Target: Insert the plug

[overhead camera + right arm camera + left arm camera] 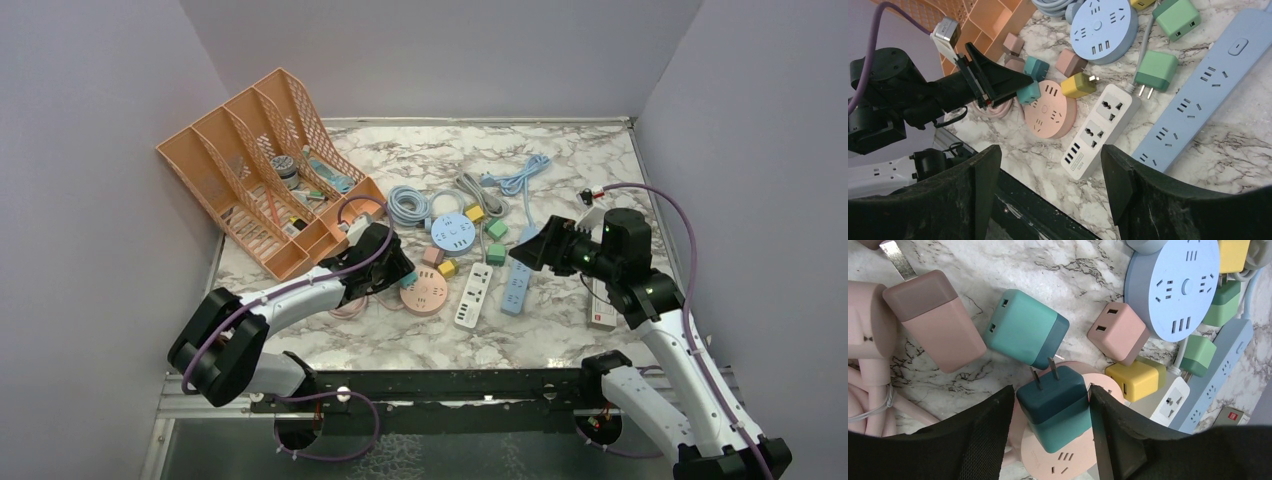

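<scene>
Left gripper (1052,396) clamps teal plug (1058,412) at edge of pink round socket (1048,461); right gripper (1050,150) spread wide

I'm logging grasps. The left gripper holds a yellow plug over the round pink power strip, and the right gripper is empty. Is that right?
One slip: the plug in the left gripper is teal, not yellow, as the left wrist view shows. It is over the round pink power strip, and the right gripper is empty.

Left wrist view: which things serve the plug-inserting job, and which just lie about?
Job: dark teal plug, held in the left jaws; pink round socket board.
Lying about: blue round board, yellow cube, small pink cube, light teal cube.
</scene>
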Controlling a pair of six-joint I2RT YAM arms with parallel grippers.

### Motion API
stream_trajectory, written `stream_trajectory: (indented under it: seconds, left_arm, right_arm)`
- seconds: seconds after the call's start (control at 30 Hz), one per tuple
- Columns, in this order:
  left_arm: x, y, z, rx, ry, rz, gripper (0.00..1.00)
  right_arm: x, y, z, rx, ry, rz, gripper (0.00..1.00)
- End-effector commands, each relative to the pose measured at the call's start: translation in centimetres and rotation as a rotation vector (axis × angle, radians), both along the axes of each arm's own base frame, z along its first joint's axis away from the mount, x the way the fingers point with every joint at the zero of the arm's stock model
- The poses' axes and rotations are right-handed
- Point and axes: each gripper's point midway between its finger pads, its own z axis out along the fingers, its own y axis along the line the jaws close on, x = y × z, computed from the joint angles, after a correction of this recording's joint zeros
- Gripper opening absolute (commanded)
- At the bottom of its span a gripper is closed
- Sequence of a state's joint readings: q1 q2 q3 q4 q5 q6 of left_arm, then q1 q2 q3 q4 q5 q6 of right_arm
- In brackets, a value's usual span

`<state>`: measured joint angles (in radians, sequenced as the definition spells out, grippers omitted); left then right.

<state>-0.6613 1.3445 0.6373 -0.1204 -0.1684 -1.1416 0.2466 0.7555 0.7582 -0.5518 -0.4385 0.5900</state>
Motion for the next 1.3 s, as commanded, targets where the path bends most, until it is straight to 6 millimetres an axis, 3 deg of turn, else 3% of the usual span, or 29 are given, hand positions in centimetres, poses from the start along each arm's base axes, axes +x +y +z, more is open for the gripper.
stream_trajectory:
  seconds: [0.0,0.1,0.2,0.47,0.73,1.0,1.27]
  left_arm:
    - [0.0,-0.1,-0.4,0.009,-0.009,-0.014,0.57]
    - [0.1,-0.4,-0.1,0.010,-0.025,-0.042,0.50]
    - [0.7,-0.8,1.5,0.019,-0.059,-0.081,0.47]
    - [1.0,-1.8,5.7,-0.066,-0.113,-0.087,0.47]
    - [0.3,-6.3,10.3,-0.396,-0.085,-0.117,0.47]
    - [0.3,-8.0,13.7,-0.668,-0.050,-0.018,0.48]
    - [0.4,-8.1,13.5,-0.752,-0.001,0.066,0.48]
  right_arm:
    - [0.3,-0.4,0.4,-0.002,-0.019,-0.023,0.73]
    - [0.1,0.1,0.6,0.005,-0.030,0.013,0.73]
    - [-0.7,1.3,0.9,0.021,-0.070,0.132,0.73]
    - [-1.1,3.4,-0.6,0.158,-0.095,0.235,0.72]
    - [0.6,4.9,-1.6,0.198,-0.135,0.174,0.70]
    - [1.6,11.1,-2.0,0.154,-0.119,0.195,0.67]
    - [3.6,14.9,0.0,0.203,-0.173,0.176,0.64]
